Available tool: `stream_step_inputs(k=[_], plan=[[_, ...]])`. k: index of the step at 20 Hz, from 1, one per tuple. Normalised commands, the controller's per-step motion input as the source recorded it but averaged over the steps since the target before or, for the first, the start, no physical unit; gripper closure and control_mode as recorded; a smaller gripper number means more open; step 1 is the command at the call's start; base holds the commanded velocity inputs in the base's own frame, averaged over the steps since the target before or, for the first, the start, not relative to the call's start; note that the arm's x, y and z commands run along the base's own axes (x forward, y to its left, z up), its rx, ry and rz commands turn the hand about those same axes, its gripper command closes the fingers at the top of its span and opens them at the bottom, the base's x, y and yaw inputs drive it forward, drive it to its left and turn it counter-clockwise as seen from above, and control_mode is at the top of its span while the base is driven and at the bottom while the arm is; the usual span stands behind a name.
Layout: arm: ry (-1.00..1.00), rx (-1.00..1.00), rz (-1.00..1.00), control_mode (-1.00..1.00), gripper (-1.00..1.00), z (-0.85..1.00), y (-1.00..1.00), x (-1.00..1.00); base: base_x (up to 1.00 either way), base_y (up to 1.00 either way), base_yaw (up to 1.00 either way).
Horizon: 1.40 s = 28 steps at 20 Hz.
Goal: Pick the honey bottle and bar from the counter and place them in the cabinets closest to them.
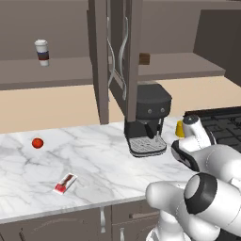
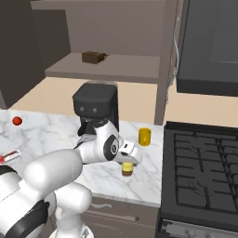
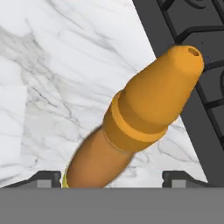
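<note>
The honey bottle (image 3: 144, 118) stands on the white marble counter (image 2: 51, 135) close to the stove's left edge. Its amber body (image 2: 127, 170) shows just under my hand. My gripper (image 2: 127, 161) has come down over it and is open, the two finger tips (image 3: 43, 177) standing on either side of the bottle's lower part, with a gap on the right side. The bar (image 1: 65, 183), in a red-and-white wrapper, lies flat near the counter's front edge far to the left, also seen as the bar (image 2: 9, 157). Above the counter, the cabinets (image 1: 117, 52) stand with doors open.
A black coffee machine (image 2: 95, 107) stands behind my hand, and a yellow mug (image 2: 145, 136) is to its right. The black stove (image 2: 204, 167) adjoins the counter on the right. A red ball (image 1: 37, 143) lies far left. A brown box (image 2: 95, 56) and a paper cup (image 1: 42, 52) sit on shelves.
</note>
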Motion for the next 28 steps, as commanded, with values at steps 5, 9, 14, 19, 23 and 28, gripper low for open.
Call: stream_step_inputs(k=[5, 9, 14, 19, 23, 28], plan=[[0.0, 0.0, -0.01, -1.0, 1.0, -0.01, 0.0, 0.0, 0.0, 0.0, 0.0], [0.0, 0.0, 0.0, -1.0, 1.0, 0.0, 0.0, 0.0, 0.0, 0.0, 0.0], [0.0, 0.02, -0.02, -1.0, 1.0, 0.14, 0.0, 0.0, 0.0, 0.0, 0.0], [0.0, 0.04, -0.01, -1.0, 1.0, 0.42, 0.0, 0.0, 0.0, 0.0, 0.0], [0.0, 0.01, 0.0, -1.0, 1.0, 0.46, 0.0, 0.0, 0.0, 0.0, 0.0], [-0.02, 0.0, -0.01, -1.0, 1.0, 0.51, 0.03, -0.01, 0.0, 0.0, 0.0]])
